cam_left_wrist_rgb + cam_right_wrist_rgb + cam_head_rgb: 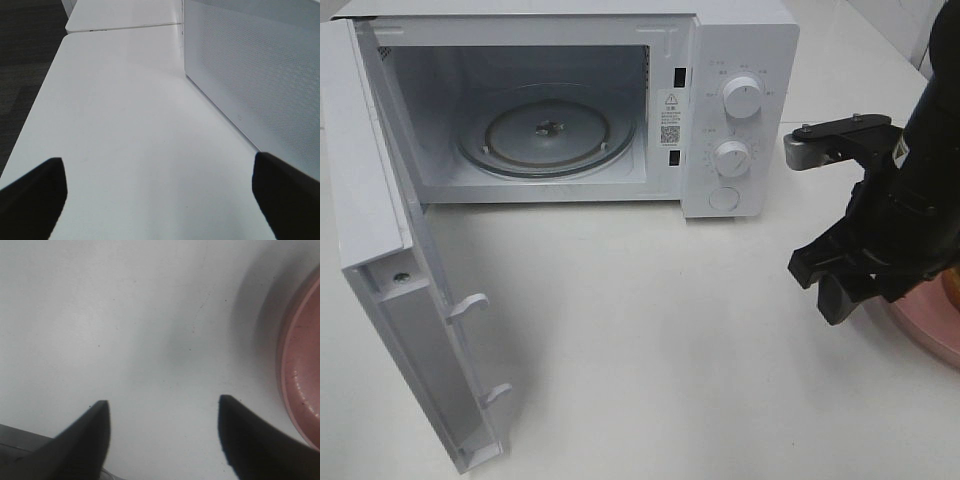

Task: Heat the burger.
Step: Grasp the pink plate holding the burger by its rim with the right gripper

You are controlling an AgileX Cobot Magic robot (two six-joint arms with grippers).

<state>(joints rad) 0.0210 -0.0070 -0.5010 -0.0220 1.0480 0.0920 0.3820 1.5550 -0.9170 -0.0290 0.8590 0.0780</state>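
Pickup step: black right gripper [162, 407] spread empty beside round pink plate [300, 365] with golden-bun burger [952, 288] at right edge of white table [670, 350], black left gripper [160, 170] wide; next, probably clasp plate rim, carry into open white microwave [740, 50].

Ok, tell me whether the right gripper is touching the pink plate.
Apart. Right wrist view shows bare table between the right gripper and the pink plate.

White table [130, 130], dark floor [25, 45], prob carpet
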